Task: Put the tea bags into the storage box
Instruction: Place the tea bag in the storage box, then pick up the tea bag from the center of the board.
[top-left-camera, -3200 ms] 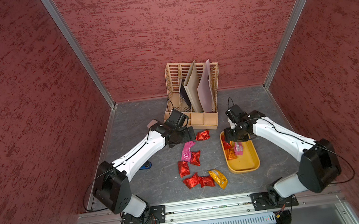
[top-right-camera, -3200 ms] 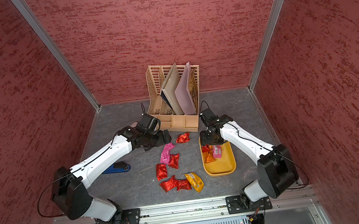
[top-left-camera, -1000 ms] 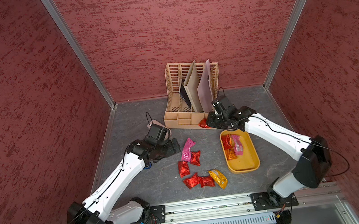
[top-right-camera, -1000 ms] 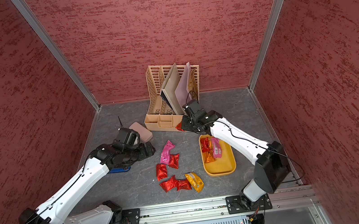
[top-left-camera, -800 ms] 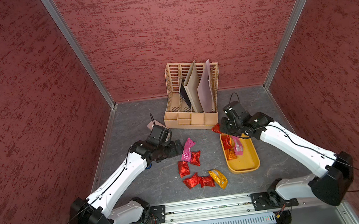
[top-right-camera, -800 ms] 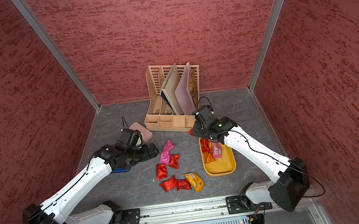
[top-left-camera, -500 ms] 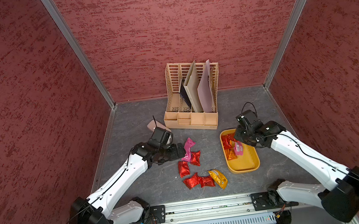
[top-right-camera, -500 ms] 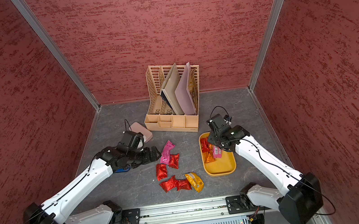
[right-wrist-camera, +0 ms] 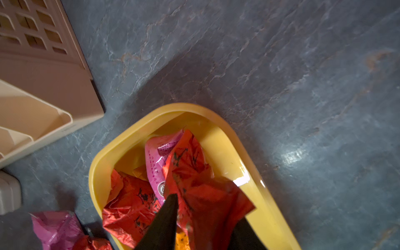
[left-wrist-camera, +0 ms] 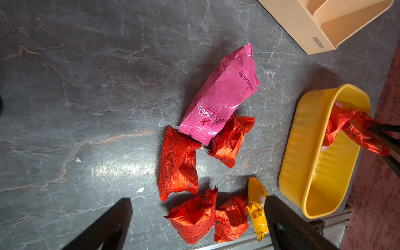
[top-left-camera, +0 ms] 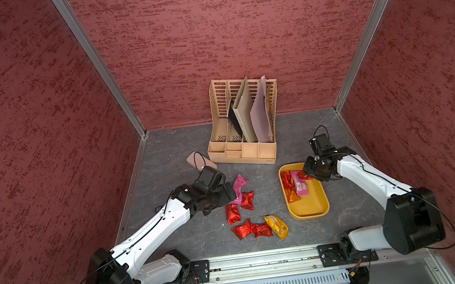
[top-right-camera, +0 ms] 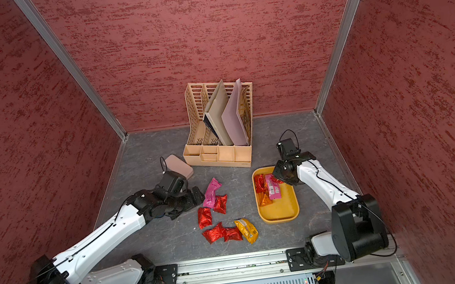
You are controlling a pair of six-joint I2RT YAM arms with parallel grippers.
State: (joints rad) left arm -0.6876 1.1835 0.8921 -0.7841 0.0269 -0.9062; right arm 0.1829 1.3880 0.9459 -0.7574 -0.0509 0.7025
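The yellow storage box (top-left-camera: 309, 208) (top-right-camera: 279, 207) lies right of centre and holds a red, a pink (top-left-camera: 298, 182) and an orange tea bag. My right gripper (top-left-camera: 309, 173) (right-wrist-camera: 205, 207) hangs over the box's far end. Its jaws stand apart, with a red tea bag (right-wrist-camera: 194, 173) (left-wrist-camera: 355, 127) between them, the bag's lower end down in the box. Several tea bags lie on the table: a pink one (top-left-camera: 239, 187) (left-wrist-camera: 223, 97), red ones (top-left-camera: 232, 213) (top-left-camera: 248, 200) (top-left-camera: 243, 229) and a gold one (top-left-camera: 276, 225). My left gripper (top-left-camera: 228, 192) (left-wrist-camera: 197, 199) is open and empty, just left of the pink bag.
A beige slotted file organiser (top-left-camera: 244, 134) with folders stands at the back, close to the box's far end. A pink oblong case (top-left-camera: 197, 160) lies behind my left wrist. The metal rail (top-left-camera: 251, 265) runs along the front edge, near the gold bag.
My right arm has carried the red tea bag from the organiser's front over to the storage box, and its jaws are opening. My left arm has moved toward the front edge.
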